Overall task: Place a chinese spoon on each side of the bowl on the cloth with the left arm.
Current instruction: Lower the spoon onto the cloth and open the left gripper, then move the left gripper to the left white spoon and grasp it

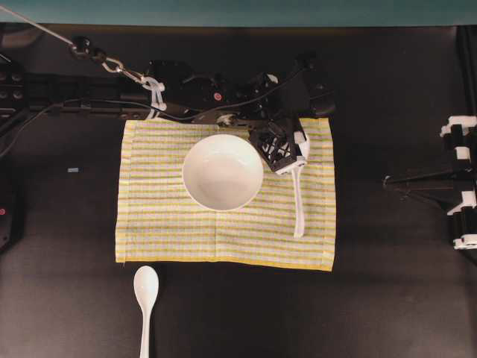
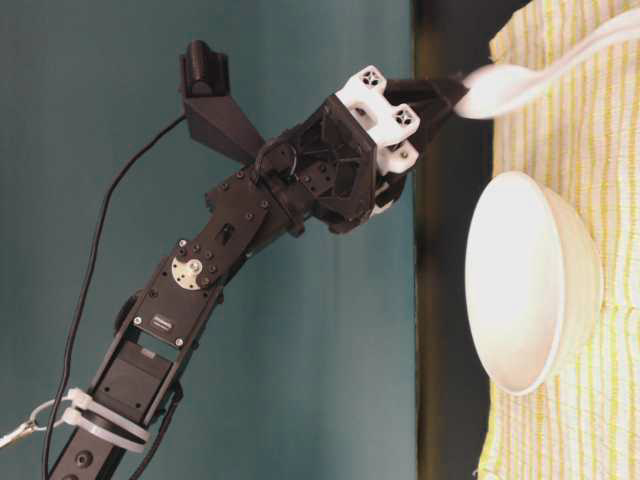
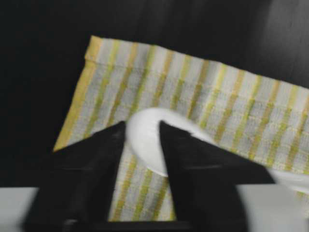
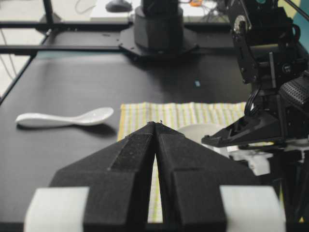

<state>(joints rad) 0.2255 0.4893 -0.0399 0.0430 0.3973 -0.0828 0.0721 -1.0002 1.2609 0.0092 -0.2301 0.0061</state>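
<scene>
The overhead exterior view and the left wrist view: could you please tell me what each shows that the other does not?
Overhead alone: the bowl, a second chinese spoon lying off the cloth on the black table, and the parked right gripper. Left wrist alone: a close look between the left gripper fingers, parted around the spoon's scoop. Both: the striped cloth and the chinese spoon at the left gripper's fingertips.

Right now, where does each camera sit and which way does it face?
Overhead: above, looking down on cloth, bowl, left gripper.
Table-level: low, sideways across the bowl; left arm.
Left wrist: down between its fingers at a spoon.
Right wrist: over the shut right gripper, across the table.
All see the cloth.
</scene>
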